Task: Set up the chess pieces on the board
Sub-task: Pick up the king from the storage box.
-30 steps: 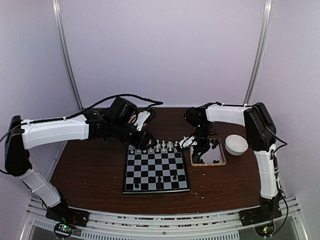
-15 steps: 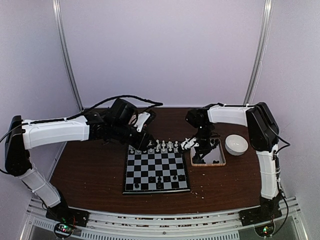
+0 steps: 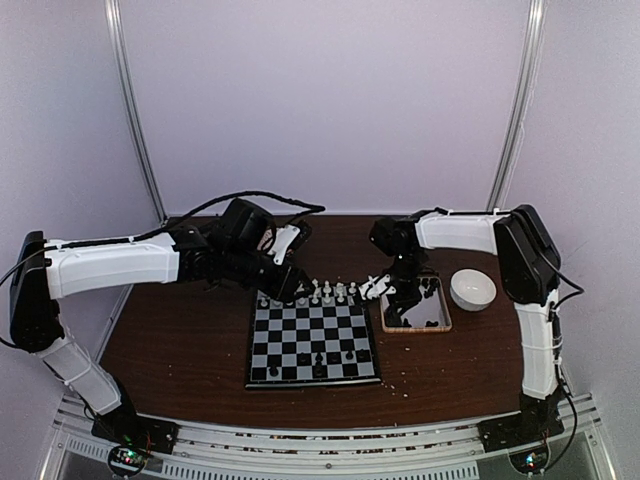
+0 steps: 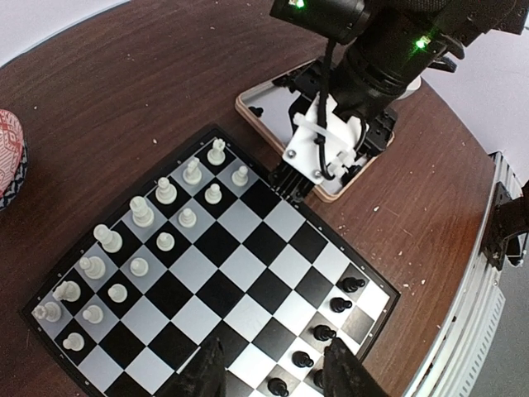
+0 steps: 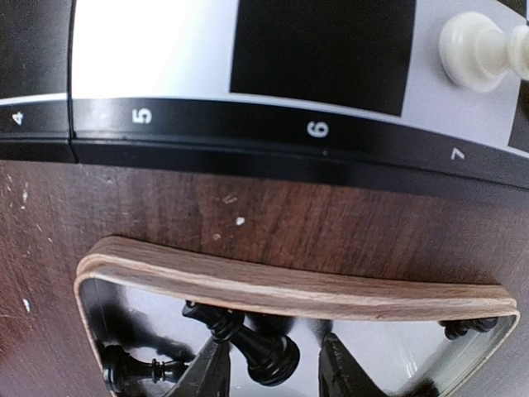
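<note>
Right end effector [image 5: 274,364], half-open, empty, straddles black piece [image 5: 248,341] lying diagonally, head toward board [image 5: 248,132].

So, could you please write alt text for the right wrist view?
The right gripper, jaws open, straddles a black chess piece lying in a wooden-rimmed grey tray. Beyond it are the numbered rim of the black-and-silver chessboard and one white pawn.

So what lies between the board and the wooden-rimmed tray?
Only a strip of brown table with a few pale crumbs separates board and tray; right wrist view shows it.
</note>
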You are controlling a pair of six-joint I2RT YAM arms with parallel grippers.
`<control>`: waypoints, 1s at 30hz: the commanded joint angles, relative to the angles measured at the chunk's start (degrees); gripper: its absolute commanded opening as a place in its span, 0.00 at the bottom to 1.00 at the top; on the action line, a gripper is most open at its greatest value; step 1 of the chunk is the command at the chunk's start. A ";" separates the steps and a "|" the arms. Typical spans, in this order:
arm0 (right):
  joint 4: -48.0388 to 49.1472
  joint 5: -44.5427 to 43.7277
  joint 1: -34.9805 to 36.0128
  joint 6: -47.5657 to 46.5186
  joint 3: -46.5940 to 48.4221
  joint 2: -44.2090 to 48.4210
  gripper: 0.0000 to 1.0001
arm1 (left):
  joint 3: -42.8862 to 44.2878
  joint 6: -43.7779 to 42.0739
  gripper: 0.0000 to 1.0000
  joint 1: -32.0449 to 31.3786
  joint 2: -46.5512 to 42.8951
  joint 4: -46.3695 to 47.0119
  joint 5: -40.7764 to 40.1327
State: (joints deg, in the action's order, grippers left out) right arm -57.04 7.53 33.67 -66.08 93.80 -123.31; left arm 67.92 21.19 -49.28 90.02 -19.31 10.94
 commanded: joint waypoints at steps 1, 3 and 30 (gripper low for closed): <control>-0.35 -0.40 1.00 -0.76 -2.79 0.69 0.36 | -0.44 0.43 0.41 0.22 -0.06 2.70 0.62; -0.42 -0.81 0.96 -0.64 -3.34 0.80 0.35 | -0.29 0.39 0.41 0.23 0.06 2.65 0.73; 0.15 18.25 -9.43 15.20 -5.94 7.43 0.13 | 2.48 -2.51 0.41 0.23 4.58 4.91 4.03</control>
State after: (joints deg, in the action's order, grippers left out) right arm -55.94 17.85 26.72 -57.10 87.70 -118.96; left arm 68.42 20.64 -49.28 92.60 -19.07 12.10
